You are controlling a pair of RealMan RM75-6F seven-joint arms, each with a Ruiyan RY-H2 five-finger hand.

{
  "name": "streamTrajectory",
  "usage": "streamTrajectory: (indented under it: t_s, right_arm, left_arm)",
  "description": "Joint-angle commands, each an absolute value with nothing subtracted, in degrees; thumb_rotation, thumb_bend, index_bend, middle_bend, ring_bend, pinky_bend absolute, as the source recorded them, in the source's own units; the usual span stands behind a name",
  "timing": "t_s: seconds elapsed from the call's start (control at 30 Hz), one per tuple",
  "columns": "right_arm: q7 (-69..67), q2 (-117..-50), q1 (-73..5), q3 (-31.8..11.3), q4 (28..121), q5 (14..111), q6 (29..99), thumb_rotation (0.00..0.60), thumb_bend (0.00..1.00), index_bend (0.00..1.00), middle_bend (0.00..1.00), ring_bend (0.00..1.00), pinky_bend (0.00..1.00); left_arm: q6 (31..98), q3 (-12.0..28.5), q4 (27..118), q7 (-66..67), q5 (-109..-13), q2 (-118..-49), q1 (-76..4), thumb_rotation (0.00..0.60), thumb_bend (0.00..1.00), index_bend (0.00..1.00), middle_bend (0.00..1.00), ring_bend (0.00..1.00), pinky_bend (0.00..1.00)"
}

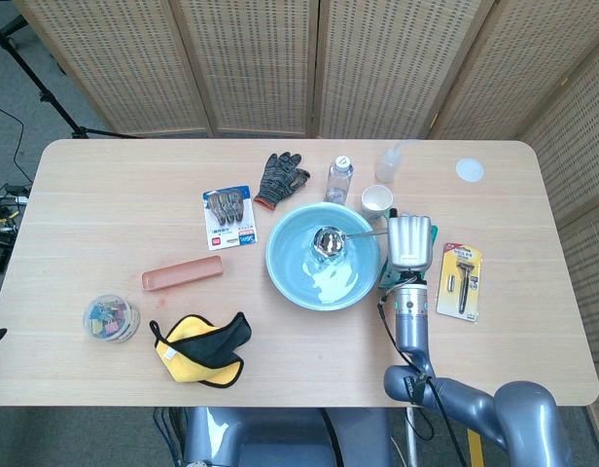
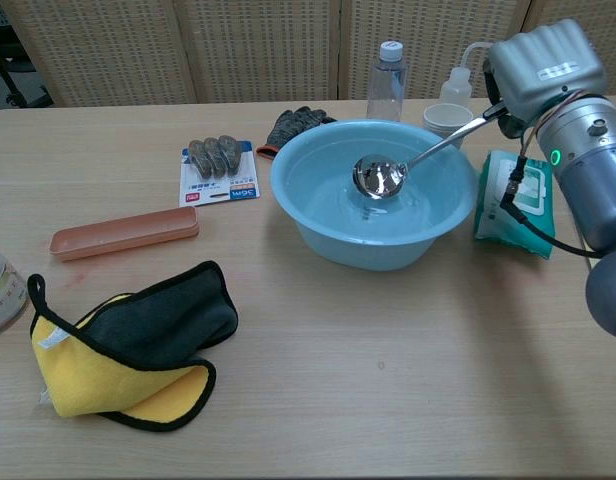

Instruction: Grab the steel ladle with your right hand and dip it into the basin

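One wooden tabletop [image 1: 86, 214] carries everything. One light blue basin [image 1: 323, 256] sits near its middle. One right hand [image 1: 409, 241] hangs just beside the basin's right rim, fingers curled around the handle of one steel ladle [image 2: 380, 177], whose bowl sits low inside the basin while the handle slants up over the rim. The left hand is out of sight but for a dark fingertip at the head view's left edge. One yellow and black cloth [image 1: 200, 346] lies near the front edge, one green wipes pack [image 2: 516, 201] beside the basin, one long pink tray [image 1: 182, 273] to its left. One dark glove [image 1: 280, 178], two bottles, clear [image 1: 339, 178] and squeeze [image 1: 391, 161], and one paper cup [image 1: 376, 201] stand behind it.
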State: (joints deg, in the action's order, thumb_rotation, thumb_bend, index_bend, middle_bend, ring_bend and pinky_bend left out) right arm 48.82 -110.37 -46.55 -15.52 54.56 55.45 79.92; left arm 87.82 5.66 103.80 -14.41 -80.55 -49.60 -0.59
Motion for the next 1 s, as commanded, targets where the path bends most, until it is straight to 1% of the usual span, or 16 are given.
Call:
streamTrajectory:
  t_s: [0.03,0.1,0.23,0.37,0.6,0.73,0.9,1.0]
  right_arm:
    - [48.32,-111.21,-46.33,-13.83,52.43,57.88,79.36,0.600,1.00,0.89,1.00,0.95,1.00]
    - [48.35,-111.22,-46.12,-13.17,51.78,59.02,79.25,0.600,1.00,0.89,1.00,0.95,1.00]
    - [50.92,-110.49,-45.28,-10.49,50.99,62.11,78.65,0.600,1.00,0.89,1.00,0.95,1.00]
    - [52.57,-108.98,-44.08,-10.57,54.90,61.61,77.00,0.600,1.00,0.89,1.00,0.95,1.00]
    - [57.73,-103.40,-42.18,-13.07,69.57,56.26,73.93,0.600,1.00,0.90,1.00,0.95,1.00]
    - [59.50,-101.27,-41.47,-14.97,76.89,52.57,73.66,0.600,1.00,0.90,1.00,0.95,1.00]
    - [59.57,-99.58,-41.03,-20.26,85.83,43.60,73.47,0.600,1.00,0.90,1.00,0.95,1.00]
    - [60.02,-98.65,-41.44,-21.94,88.68,40.90,74.07,0.600,1.00,0.90,1.00,0.95,1.00]
  left_arm:
    - [87.61,5.71,103.78,-14.25,-80.39,-49.69,-0.73,0.600,0.00,0.00,0.00,0.00,0.00]
    - [87.51,5.72,103.79,-14.04,-80.32,-49.76,-0.80,0.600,0.00,0.00,0.00,0.00,0.00]
    - [87.82,5.62,104.05,-13.35,-80.63,-49.90,-0.72,0.600,0.00,0.00,0.00,0.00,0.00]
    - [87.95,5.48,104.29,-12.63,-80.88,-50.08,-0.70,0.600,0.00,0.00,0.00,0.00,0.00]
    - [88.02,5.51,104.46,-11.91,-80.76,-50.28,-0.73,0.600,0.00,0.00,0.00,0.00,0.00]
    - [87.99,5.41,104.62,-11.52,-80.93,-50.35,-0.76,0.600,0.00,0.00,0.00,0.00,0.00]
    - [88.27,5.30,104.76,-11.34,-81.23,-50.40,-0.64,0.600,0.00,0.00,0.00,0.00,0.00]
    - [88.27,5.30,104.74,-11.34,-81.20,-50.41,-0.64,0.600,0.00,0.00,0.00,0.00,0.00]
